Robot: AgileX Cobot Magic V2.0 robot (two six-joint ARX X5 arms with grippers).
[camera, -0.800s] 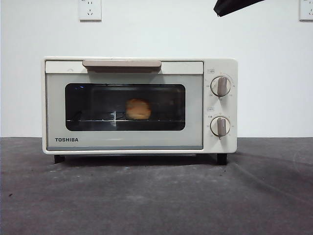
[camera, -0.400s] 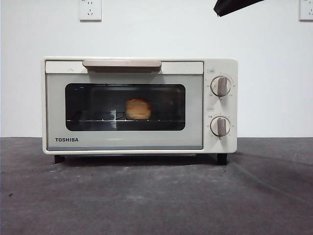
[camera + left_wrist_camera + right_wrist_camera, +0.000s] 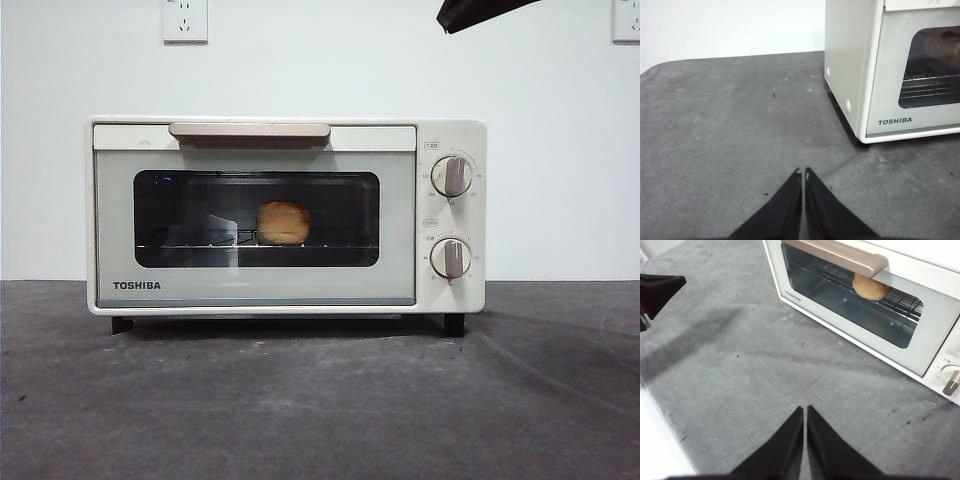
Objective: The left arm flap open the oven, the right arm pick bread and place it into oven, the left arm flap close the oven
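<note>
The dark grey table (image 3: 320, 400) carries the oven (image 3: 286, 215).

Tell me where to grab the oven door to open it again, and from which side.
Grip the beige bar handle along the door's top edge, on the oven. It stands proud of the shut door, so jaws probably fit over it from above and in front. The glass window is flat and offers no hold.

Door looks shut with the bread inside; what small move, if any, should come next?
Probably none beyond keeping both arms parked. The oven door is closed, the bread sits on the rack, and the left pincer and right pincer are shut, empty, clear of it.
</note>
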